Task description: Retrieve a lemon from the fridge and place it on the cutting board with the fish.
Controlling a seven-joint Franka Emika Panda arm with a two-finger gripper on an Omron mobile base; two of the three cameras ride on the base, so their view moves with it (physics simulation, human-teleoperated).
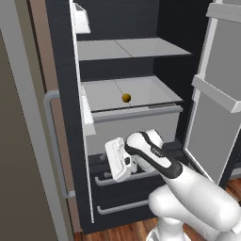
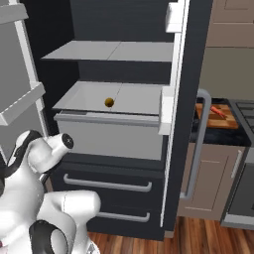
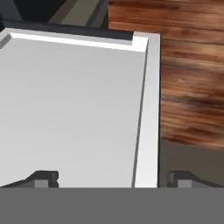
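The fridge (image 1: 136,70) stands open, and the lemon (image 1: 126,98) sits on its lower light grey shelf (image 1: 141,92). The hand (image 3: 113,179), fingers spread wide and holding nothing, faces a pale door panel near the wooden floor (image 3: 192,87), well below the lemon. The cutting board (image 2: 218,116) lies on the counter beside the fridge

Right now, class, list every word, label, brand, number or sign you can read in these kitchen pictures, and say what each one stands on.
None can be read.
Robot arm: a small dark mark on the white link in the left base view, too blurred to read.
Fridge, its shelves and drawers: no lettering.
Lemon: plain.
Cutting board: no print visible.
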